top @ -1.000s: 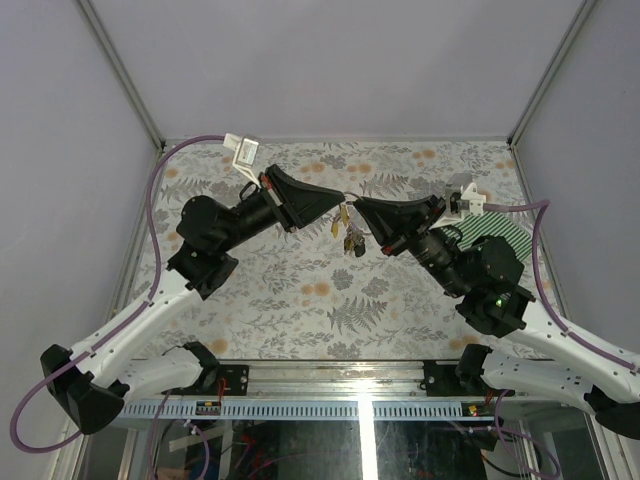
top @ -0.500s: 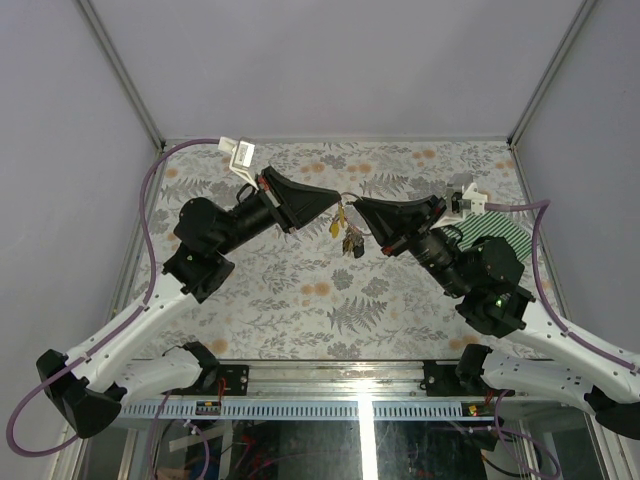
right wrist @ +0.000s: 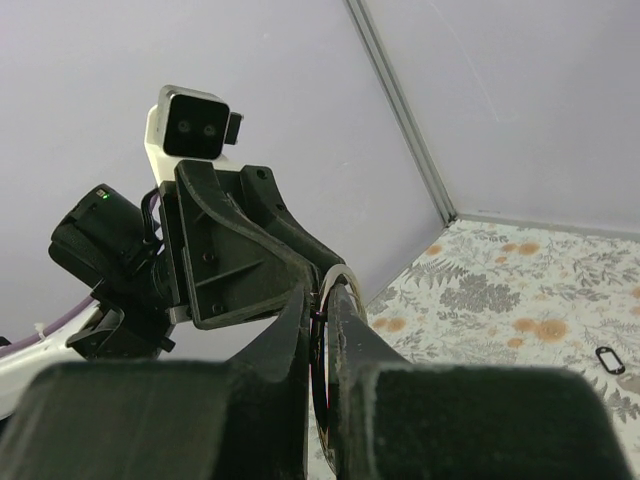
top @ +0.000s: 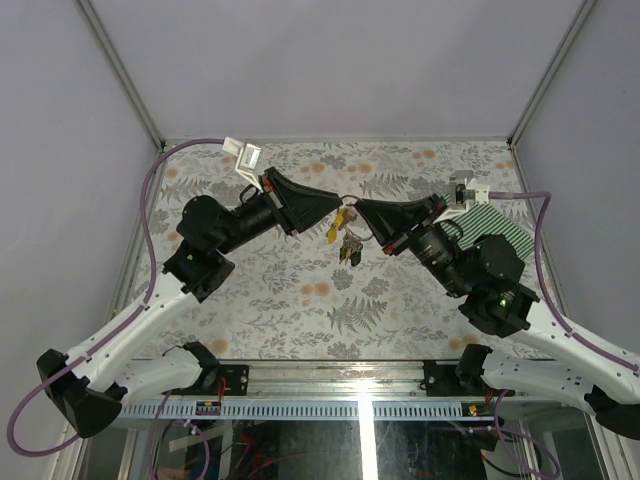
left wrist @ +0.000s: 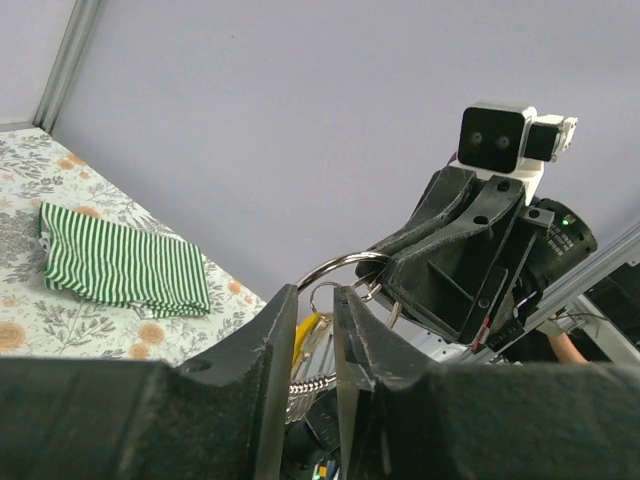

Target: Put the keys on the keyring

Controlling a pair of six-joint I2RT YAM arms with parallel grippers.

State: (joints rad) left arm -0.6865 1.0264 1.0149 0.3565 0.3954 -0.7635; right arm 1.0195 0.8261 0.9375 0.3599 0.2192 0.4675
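Your right gripper [right wrist: 320, 297] is clamped on the keyring [left wrist: 335, 262]; your left gripper [left wrist: 316, 297] stands slightly parted around it, seemingly loose. The keys [top: 346, 238] dangle below.

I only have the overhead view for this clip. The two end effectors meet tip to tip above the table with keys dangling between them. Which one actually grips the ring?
Observer: The right wrist view shows the ring pinched between the nearly closed fingers of the right end effector.
Reviewer: And the left one?
Observer: In the left wrist view, the left end effector has a narrow gap between its fingers, and a yellow key shows through it.
Reviewer: Anything loose nearby?
Observer: The right wrist view shows a dark oval loop lying on the table.
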